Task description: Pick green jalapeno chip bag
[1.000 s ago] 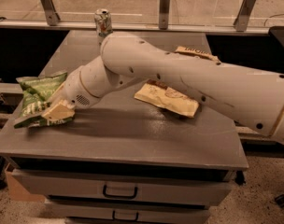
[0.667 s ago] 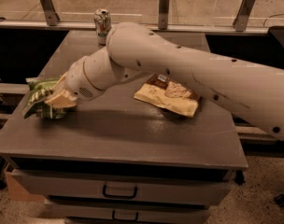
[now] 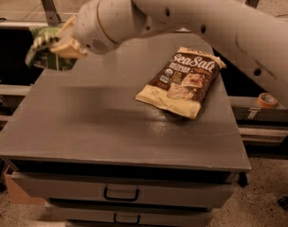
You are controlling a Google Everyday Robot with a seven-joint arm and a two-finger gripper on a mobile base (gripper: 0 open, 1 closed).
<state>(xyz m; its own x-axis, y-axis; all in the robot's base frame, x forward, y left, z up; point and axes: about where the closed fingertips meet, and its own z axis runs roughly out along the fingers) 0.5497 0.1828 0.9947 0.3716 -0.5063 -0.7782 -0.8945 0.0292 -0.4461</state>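
The green jalapeno chip bag (image 3: 45,47) hangs crumpled in the air at the upper left, above the left edge of the grey table (image 3: 101,122). My gripper (image 3: 63,45) is shut on the bag, its pale fingers pinching the bag's right side. The white arm reaches in from the upper right across the top of the view and hides part of the table's back.
A brown-and-cream Sea Salt bag (image 3: 184,79) lies on the table's right half. A roll of tape (image 3: 266,100) sits on a ledge at the far right. Drawers with handles (image 3: 120,193) are below the tabletop's front edge.
The gripper has lifted the green bag off the table's left side and raised it well above the surface. The can at the back is no longer visible.
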